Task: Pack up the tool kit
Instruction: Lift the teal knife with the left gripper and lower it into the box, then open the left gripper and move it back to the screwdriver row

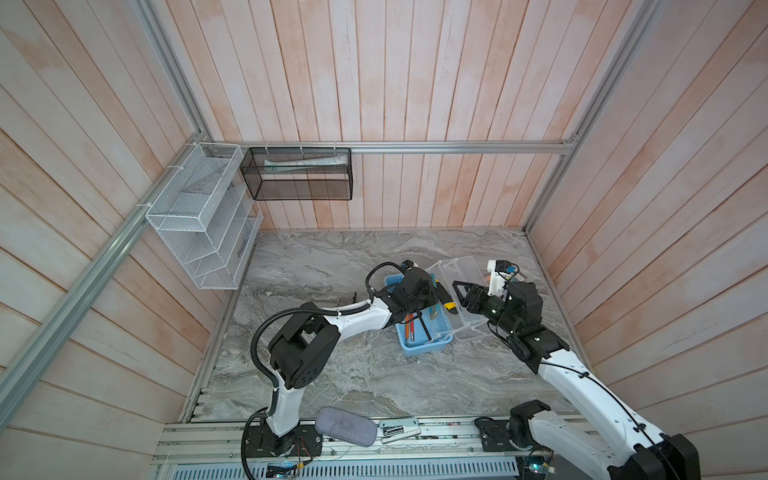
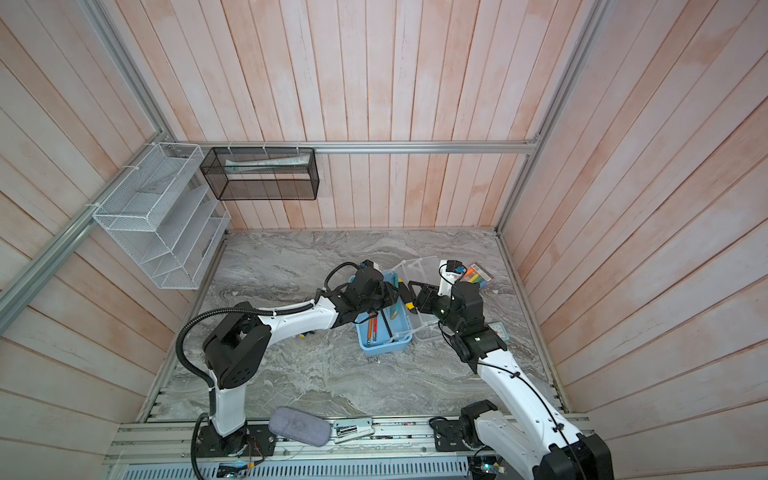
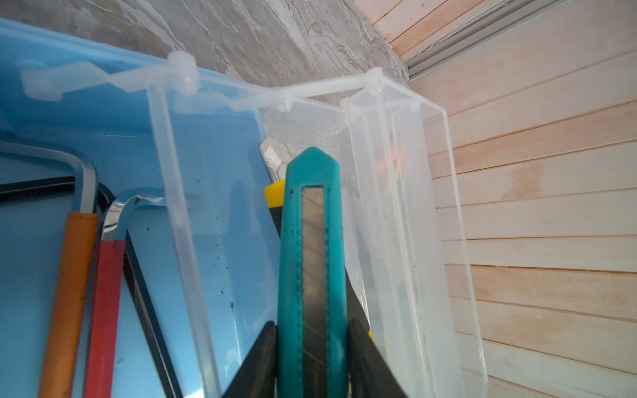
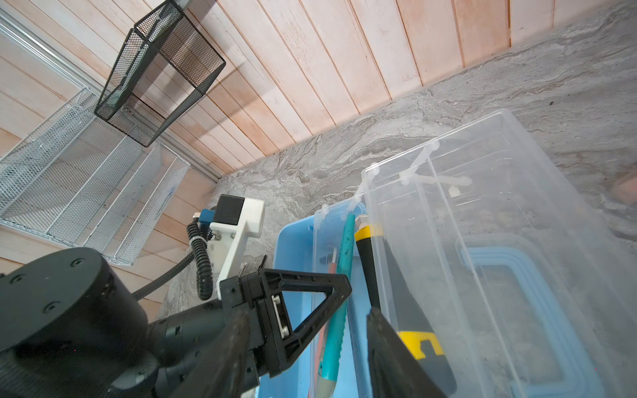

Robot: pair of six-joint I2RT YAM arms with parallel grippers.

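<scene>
Left wrist cam has the left claw [image 3: 312, 322] opening on both sides of a teal utility knife [image 3: 310, 241]. The knife runs lengthwise inside the light-blue box [image 3: 86, 113], next to the yellow-black utility knife [image 4: 370, 262] and the hex keys [image 3: 86, 179], so my guess is it's going in along the long side, where it fits. Box sits mid-counter [image 1: 332, 374] with its clear lid [image 4: 482, 206] open toward the right arm, and the right claw [image 1: 457, 296] hangs just beside that lid, fingers apart and empty, probably parked there to keep it back.
</scene>
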